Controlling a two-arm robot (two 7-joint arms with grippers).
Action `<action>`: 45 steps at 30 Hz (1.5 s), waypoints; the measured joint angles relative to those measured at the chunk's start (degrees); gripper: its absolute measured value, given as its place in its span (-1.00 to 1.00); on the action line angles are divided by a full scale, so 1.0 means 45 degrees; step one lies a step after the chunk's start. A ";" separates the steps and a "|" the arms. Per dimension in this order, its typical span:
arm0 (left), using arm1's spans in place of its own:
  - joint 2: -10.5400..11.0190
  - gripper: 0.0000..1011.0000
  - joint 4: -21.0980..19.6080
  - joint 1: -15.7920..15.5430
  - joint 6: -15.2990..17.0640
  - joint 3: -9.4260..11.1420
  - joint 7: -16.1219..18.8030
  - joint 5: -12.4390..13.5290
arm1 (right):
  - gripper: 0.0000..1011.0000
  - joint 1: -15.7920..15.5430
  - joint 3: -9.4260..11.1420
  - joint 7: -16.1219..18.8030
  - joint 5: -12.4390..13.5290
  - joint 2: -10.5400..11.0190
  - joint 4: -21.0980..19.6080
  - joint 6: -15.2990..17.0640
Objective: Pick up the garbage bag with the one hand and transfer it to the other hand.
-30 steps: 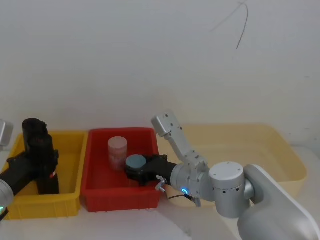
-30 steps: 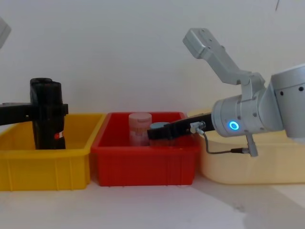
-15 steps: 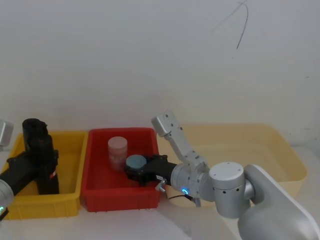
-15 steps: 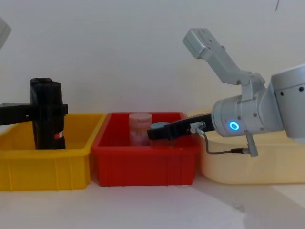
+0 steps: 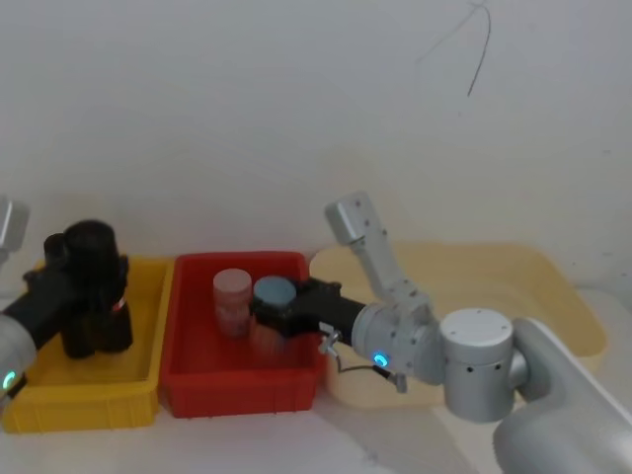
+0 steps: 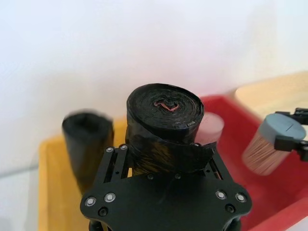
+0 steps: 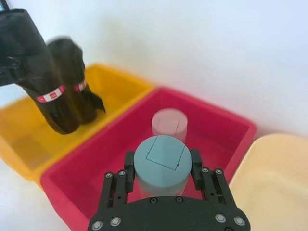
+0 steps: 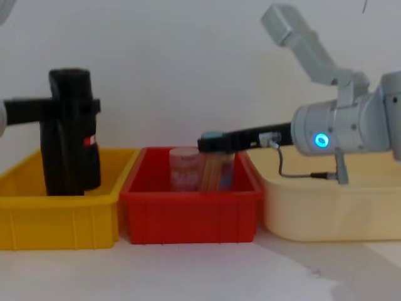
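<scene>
**While the right gripper [image 7: 161, 173] is full, wait**

Head view: the left gripper [image 5: 69, 288] clamps the garbage bag [image 5: 94, 247] over the yellow bin's [image 5: 89, 407] left half.

Left wrist view: jaws closed round it.

Right wrist view: the right gripper grips a blue-lidded jar [image 7: 161, 156] above the red bin [image 7: 72, 190]; I judge it must release that first.

Chest view: white table [image 8: 188, 269], bare wall [image 8: 175, 63].

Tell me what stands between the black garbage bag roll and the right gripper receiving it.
Nothing visible blocks the space above the red plastic bin, but the right gripper is shut on a blue-lidded jar; the left gripper holds the black garbage bag roll.
</scene>
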 joint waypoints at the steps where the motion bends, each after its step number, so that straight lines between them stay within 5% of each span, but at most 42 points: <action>1: -0.0008 0.03 -0.0078 -0.0050 0.0030 0.0010 -0.0014 -0.0021 | 0.31 -0.0079 0.0125 0.0029 0.0119 0.0060 -0.0268 0.0000; 13: -0.0360 0.03 -0.0740 -0.1626 0.0497 0.0429 -0.0621 -0.0444 | 0.31 -0.0596 0.1416 -0.0049 0.1096 0.0599 -0.2527 -0.0056; 21: -0.0834 0.03 0.0204 -0.3053 0.0125 0.0993 -0.1508 -0.0668 | 0.31 -0.0928 0.2204 -0.0650 0.1240 0.1026 -0.3713 -0.0310; 29: -0.1576 0.03 0.2092 -0.4497 -0.0706 0.1633 -0.2735 -0.0951 | 0.31 -0.1330 0.2806 -0.1516 0.1035 0.1476 -0.4499 -0.0543; 45: -0.3471 0.03 0.7568 -0.7246 -0.2632 0.2777 -0.5425 -0.1432 | 0.31 -0.2421 0.3775 -0.3122 0.0089 0.2322 -0.5125 -0.0687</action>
